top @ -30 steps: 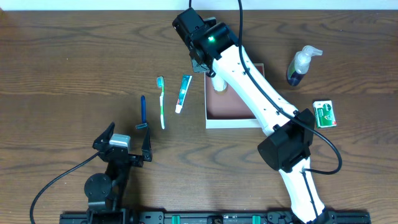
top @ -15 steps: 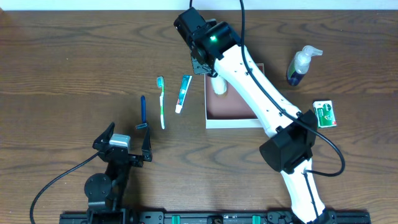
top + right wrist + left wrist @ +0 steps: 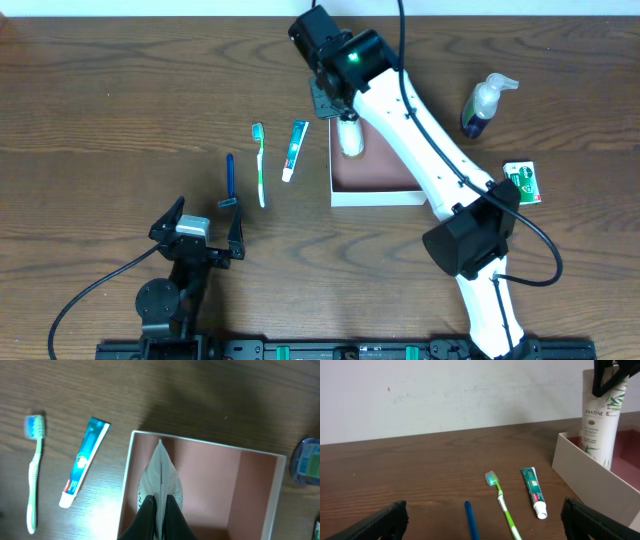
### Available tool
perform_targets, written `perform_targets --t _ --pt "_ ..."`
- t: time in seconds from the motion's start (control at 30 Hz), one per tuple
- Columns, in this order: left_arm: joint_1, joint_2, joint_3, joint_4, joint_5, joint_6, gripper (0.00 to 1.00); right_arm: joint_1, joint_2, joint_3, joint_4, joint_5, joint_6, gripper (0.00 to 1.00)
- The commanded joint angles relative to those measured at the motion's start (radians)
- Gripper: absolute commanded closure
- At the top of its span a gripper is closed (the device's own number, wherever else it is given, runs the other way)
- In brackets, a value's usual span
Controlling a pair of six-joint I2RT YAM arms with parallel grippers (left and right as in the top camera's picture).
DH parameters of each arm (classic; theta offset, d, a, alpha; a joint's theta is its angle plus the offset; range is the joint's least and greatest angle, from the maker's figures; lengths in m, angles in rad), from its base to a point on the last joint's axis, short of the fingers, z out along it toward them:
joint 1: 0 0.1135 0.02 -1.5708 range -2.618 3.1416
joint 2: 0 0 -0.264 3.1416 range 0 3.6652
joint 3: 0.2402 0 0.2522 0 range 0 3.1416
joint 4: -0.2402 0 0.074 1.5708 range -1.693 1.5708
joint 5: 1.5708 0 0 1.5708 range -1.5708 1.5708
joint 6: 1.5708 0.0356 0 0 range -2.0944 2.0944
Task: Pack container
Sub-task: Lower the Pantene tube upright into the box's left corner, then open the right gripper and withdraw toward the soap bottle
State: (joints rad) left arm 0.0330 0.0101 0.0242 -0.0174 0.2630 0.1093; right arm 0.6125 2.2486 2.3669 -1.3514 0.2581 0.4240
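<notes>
- Container (image 3: 372, 198) sits on the worktop (image 3: 120, 100), just right of the toothpaste (image 3: 294, 150).
- I see my right jaws clenched on a Pantene tube (image 3: 600, 425), held upright inside the container's far-left corner.
- My left jaws are spread wide, near the razor (image 3: 231, 180).
- Toothbrush (image 3: 260, 165) lies between razor and toothpaste.

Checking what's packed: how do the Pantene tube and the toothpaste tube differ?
The Pantene tube is upright inside the container, pinched at its crimped top by the right gripper; the toothpaste tube lies flat on the table beside it, untouched. The Pantene tube is white with green leaves, the toothpaste tube teal. Both are squeeze tubes.
</notes>
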Motion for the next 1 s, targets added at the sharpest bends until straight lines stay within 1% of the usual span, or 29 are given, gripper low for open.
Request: perform_targets --t 0.0,0.2,0.6,0.97 --pt "0.005 -0.005 -0.02 -0.03 0.017 0.01 0.02 -0.035 -0.055 0.007 0.002 0.011 -0.014 0.99" --pt "0.005 -0.005 -0.02 -0.03 0.017 0.01 0.02 -0.079 -0.055 0.007 0.006 -0.091 -0.014 0.99" --pt "0.005 -0.005 -0.02 -0.03 0.017 0.01 0.02 -0.093 -0.055 0.007 0.03 -0.143 -0.014 0.98" --pt "0.005 -0.005 -0.02 -0.031 0.017 0.01 0.02 -0.095 -0.055 0.007 0.059 -0.142 -0.014 0.98"
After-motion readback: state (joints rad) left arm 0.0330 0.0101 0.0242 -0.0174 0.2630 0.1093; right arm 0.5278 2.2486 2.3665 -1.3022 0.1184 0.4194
